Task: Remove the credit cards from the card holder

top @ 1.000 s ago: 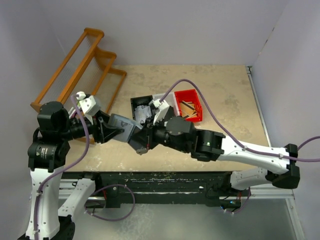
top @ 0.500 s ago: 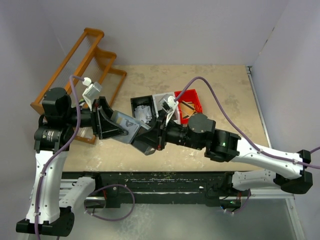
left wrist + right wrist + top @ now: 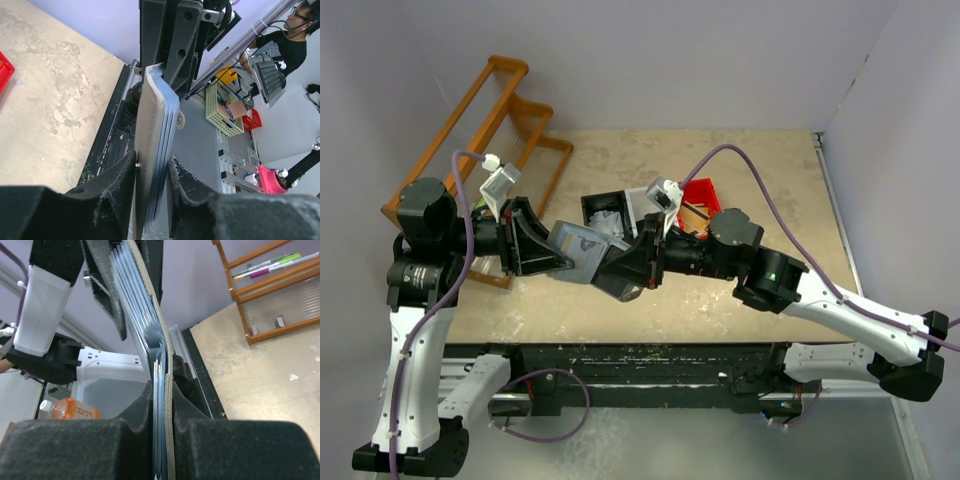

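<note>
The card holder [image 3: 578,243] sits pinched between left hand [image 3: 152,166] and right hand [image 3: 162,392]

A robotics lab: plain partition walls [image 3: 700,60] box in the table [image 3: 770,170], and past its near edge a man [image 3: 287,42] is at a keyboard [image 3: 270,75] beside aluminium framing [image 3: 240,45] and parts bins [image 3: 223,107].

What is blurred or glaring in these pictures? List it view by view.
Top external: even, soft light, no glare, all sharp. Left wrist: the black fingers are soft; the flat slate-grey hinged card holder between them is sharp. Right wrist: near fingers blurred, orange wooden rack sharp.
</note>
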You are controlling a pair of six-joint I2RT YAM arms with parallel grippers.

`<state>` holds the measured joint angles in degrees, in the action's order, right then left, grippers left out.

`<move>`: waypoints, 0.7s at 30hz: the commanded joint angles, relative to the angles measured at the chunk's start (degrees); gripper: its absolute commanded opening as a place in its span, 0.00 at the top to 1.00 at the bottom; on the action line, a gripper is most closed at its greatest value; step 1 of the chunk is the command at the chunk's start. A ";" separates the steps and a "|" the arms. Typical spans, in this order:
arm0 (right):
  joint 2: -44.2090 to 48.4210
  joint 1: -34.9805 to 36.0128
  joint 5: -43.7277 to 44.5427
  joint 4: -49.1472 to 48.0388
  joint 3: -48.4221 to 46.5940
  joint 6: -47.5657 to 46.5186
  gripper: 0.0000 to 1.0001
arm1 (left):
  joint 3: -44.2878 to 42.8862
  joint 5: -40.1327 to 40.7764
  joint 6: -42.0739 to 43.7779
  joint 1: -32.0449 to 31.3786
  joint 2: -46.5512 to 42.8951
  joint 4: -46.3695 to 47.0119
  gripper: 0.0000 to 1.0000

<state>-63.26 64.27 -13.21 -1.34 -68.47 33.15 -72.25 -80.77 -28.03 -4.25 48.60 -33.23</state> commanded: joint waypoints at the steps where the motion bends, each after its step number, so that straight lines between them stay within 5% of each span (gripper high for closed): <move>1: 0.62 -0.37 -7.96 -7.75 -1.28 0.69 1.00 | 1.41 -1.73 -3.82 0.12 0.36 4.53 0.71; 6: -0.27 -0.83 -11.32 -8.94 -1.76 0.35 1.00 | 2.64 -1.77 -5.89 0.12 0.20 6.43 0.71; 11: -0.69 -1.45 -12.78 -9.38 -1.90 0.55 1.00 | 2.48 -0.25 -4.55 0.12 0.60 4.70 0.33; 21: -3.92 -2.08 -12.68 -7.68 -3.51 2.11 1.00 | 1.23 5.93 4.82 0.10 0.01 -3.20 0.36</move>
<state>-66.48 62.48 -23.75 -4.29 -68.49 34.00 -69.67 -79.94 -30.39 -4.25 48.90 -31.48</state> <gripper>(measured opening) 0.086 0.679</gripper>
